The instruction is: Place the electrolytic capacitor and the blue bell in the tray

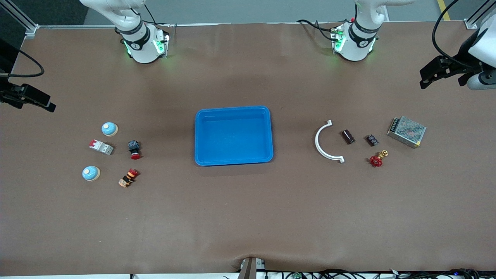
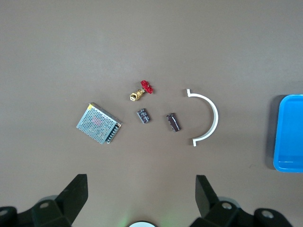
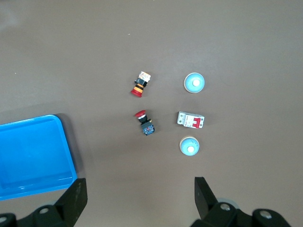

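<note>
The bench carries my empty blue tray at its middle. My left wrist view shows the left gripper spread wide, holding nothing, over the mesh box and dark electrolytic capacitor. My right wrist view shows the right gripper likewise released over two blue bells toward the right arm's end.

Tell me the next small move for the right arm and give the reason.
Probably lower the right gripper toward one blue bell, the one beside the white and red breaker. Both bells sit on the table at the right arm's end, the tray holds nothing, and the right gripper hangs open above that cluster. The left gripper waits open over the other parts.
</note>
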Controlling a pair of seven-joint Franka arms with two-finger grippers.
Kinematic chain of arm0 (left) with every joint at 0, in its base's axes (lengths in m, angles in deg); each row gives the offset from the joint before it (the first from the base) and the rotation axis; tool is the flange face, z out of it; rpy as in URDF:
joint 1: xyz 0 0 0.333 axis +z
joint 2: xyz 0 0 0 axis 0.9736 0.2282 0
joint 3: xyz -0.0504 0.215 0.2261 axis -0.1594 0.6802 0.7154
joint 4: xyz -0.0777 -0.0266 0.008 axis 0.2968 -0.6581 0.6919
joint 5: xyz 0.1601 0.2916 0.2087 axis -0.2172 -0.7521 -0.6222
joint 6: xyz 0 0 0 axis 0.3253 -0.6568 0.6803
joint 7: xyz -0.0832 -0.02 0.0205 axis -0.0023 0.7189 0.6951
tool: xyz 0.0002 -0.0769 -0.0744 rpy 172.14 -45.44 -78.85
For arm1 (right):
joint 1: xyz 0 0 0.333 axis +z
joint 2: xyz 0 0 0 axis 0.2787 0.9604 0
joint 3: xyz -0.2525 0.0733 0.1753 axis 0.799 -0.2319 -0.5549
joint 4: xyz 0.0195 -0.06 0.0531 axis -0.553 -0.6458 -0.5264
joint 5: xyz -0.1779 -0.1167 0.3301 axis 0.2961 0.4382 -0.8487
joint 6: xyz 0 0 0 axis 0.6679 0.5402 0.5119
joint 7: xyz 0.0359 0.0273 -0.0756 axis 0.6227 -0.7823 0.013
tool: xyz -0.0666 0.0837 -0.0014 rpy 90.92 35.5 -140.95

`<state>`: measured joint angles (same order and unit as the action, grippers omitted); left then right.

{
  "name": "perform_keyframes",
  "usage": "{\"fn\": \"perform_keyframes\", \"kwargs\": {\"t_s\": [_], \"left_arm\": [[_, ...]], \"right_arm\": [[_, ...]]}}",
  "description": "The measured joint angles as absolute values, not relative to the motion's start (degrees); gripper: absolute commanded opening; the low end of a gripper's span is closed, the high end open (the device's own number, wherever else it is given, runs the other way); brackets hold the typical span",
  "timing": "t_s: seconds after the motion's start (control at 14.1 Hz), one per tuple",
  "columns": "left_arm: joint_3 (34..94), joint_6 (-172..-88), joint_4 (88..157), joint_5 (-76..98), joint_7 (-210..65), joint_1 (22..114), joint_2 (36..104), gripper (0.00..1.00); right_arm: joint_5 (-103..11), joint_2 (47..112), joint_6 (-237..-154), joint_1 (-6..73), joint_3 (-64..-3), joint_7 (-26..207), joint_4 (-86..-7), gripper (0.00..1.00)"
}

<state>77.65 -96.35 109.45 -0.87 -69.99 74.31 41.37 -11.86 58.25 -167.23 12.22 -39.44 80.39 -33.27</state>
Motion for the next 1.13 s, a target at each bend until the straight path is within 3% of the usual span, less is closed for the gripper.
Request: {"fn": "perform_keyframes", "kwargs": {"t_s": [0.71,1.13], "left_arm": [[77.6,-95.9,111.3,-0.9,-69.3,74.2,43.2,1.00],[74.8,-105.5,124.1,0.1,-55.4,73.9,45.3,1.00]], "right_arm": [[-11.0,59.2,-167.7,12.8,-41.2,80.4,-33.3,1.00],[-10.2,60.1,-169.2,13.6,-41.3,80.4,-33.5,1.00]]}}
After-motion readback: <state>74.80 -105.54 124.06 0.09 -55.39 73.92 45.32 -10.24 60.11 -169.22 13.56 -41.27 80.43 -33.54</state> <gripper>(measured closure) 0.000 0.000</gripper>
